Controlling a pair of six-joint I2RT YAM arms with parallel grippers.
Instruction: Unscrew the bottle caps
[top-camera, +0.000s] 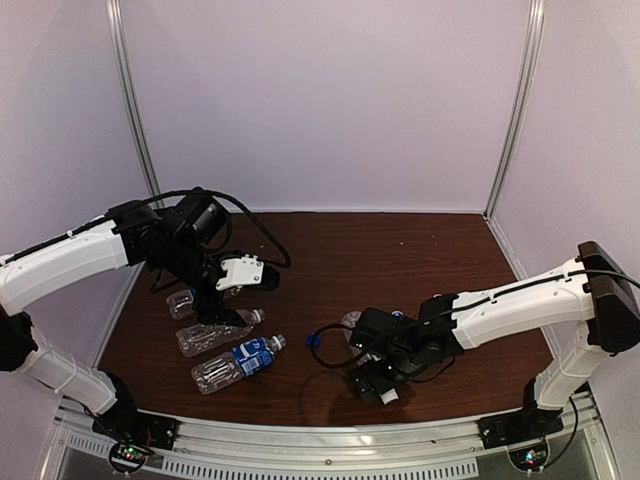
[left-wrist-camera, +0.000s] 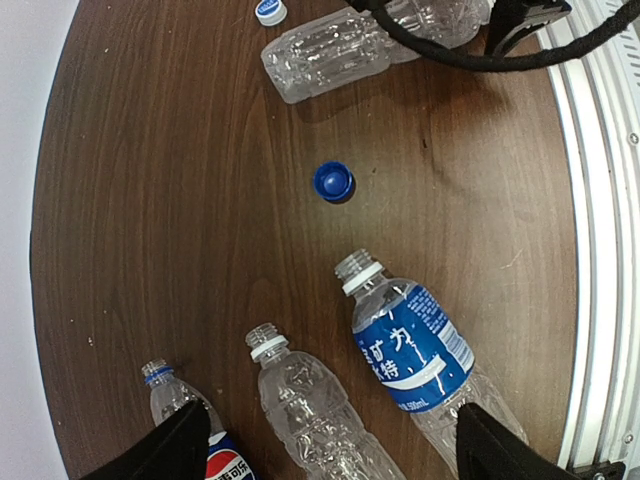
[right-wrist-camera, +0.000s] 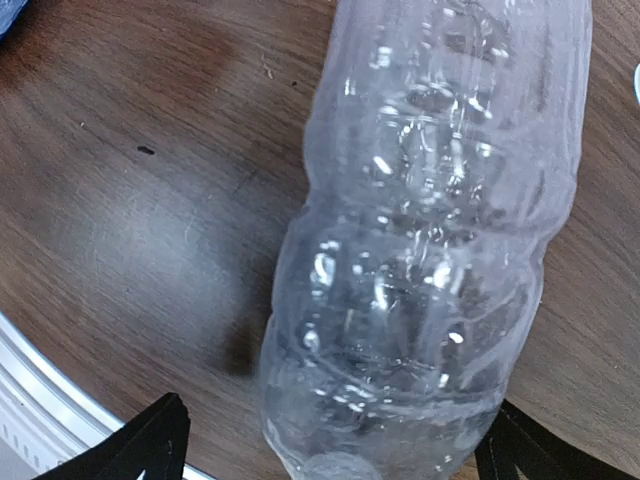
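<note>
Three clear bottles lie side by side at the left, all with bare necks: a Pepsi-labelled one (left-wrist-camera: 185, 415), an unlabelled one (left-wrist-camera: 310, 410) and a blue-labelled one (left-wrist-camera: 415, 345). In the top view they are the Pepsi bottle (top-camera: 183, 303), the unlabelled bottle (top-camera: 215, 336) and the blue-labelled bottle (top-camera: 238, 361). My left gripper (left-wrist-camera: 330, 445) hangs open above them and holds nothing. A dark blue cap (left-wrist-camera: 333, 181) lies loose on the table. A white cap (left-wrist-camera: 270, 11) lies by my right gripper (top-camera: 372, 380). That gripper (right-wrist-camera: 335, 455) is open around the neck end of the fourth unlabelled bottle (right-wrist-camera: 440, 230).
The brown table (top-camera: 420, 260) is walled by white panels at the back and sides. A metal rail (left-wrist-camera: 605, 250) runs along its near edge. A black cable (left-wrist-camera: 470, 55) from the right arm crosses over the fourth bottle.
</note>
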